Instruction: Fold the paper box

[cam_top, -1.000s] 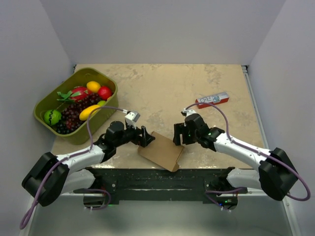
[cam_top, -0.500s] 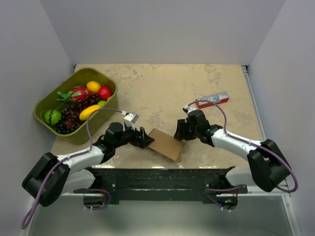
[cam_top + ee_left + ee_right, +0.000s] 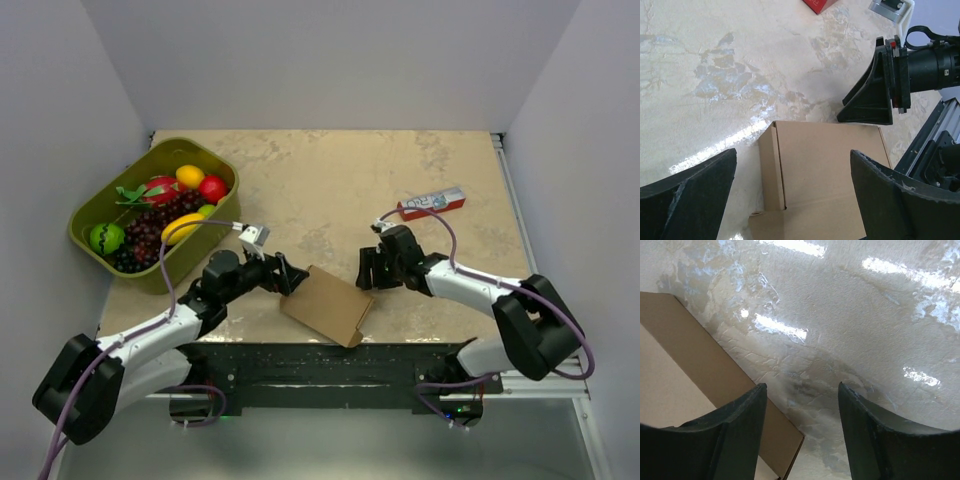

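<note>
The paper box, a flat closed rectangle of plain brown cardboard, lies near the table's front edge between the two arms. My left gripper stands open just left of it. In the left wrist view the paper box lies below and between the wide-apart fingers, apart from both, a narrow side panel along its left edge. My right gripper is open at the box's far right corner. In the right wrist view the paper box reaches under the left finger, and its corner shows between the jaws, with table beyond it.
A green basket of fruit stands at the far left. A narrow red-and-white carton lies right of centre behind the right arm. The black mounting rail runs along the table's near edge.
The box, tilted up half a second ago, lies flat again. My left gripper has drawn back to the left and opened wider. The right gripper sits off the box's corner.
</note>
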